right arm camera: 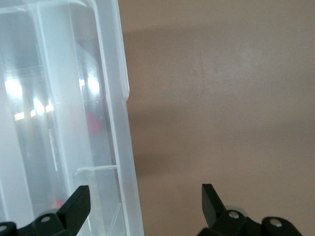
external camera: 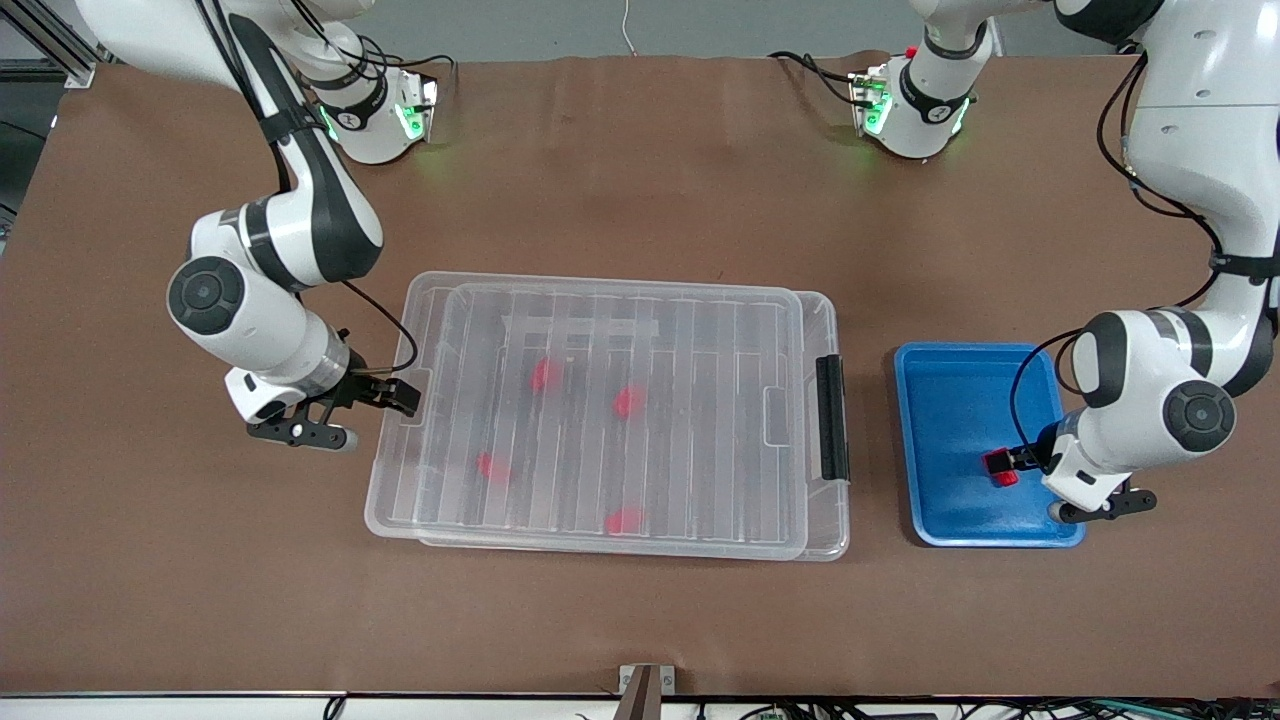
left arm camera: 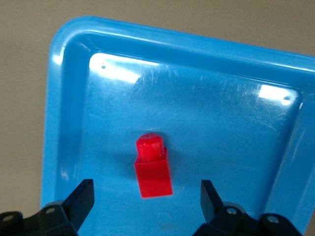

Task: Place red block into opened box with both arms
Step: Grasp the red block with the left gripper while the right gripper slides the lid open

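A red block (external camera: 1004, 477) (left arm camera: 153, 169) lies in the blue tray (external camera: 950, 400) (left arm camera: 206, 113) at the left arm's end of the table. My left gripper (external camera: 1000, 462) (left arm camera: 146, 196) is low over the tray and open, its fingertips (left arm camera: 81, 196) on either side of the block without touching it. The clear box (external camera: 395, 500) (right arm camera: 120, 147) stands mid-table with its ribbed lid (external camera: 620, 400) lying over it. Several red blocks (external camera: 628, 402) show blurred through the lid. My right gripper (external camera: 408, 397) (right arm camera: 144, 201) is open and straddles the box's short rim at the right arm's end.
A black latch (external camera: 832, 418) sits on the box's short side facing the tray. Brown table (external camera: 640, 620) lies bare between the box and the front edge. Both arm bases stand along the table's back edge.
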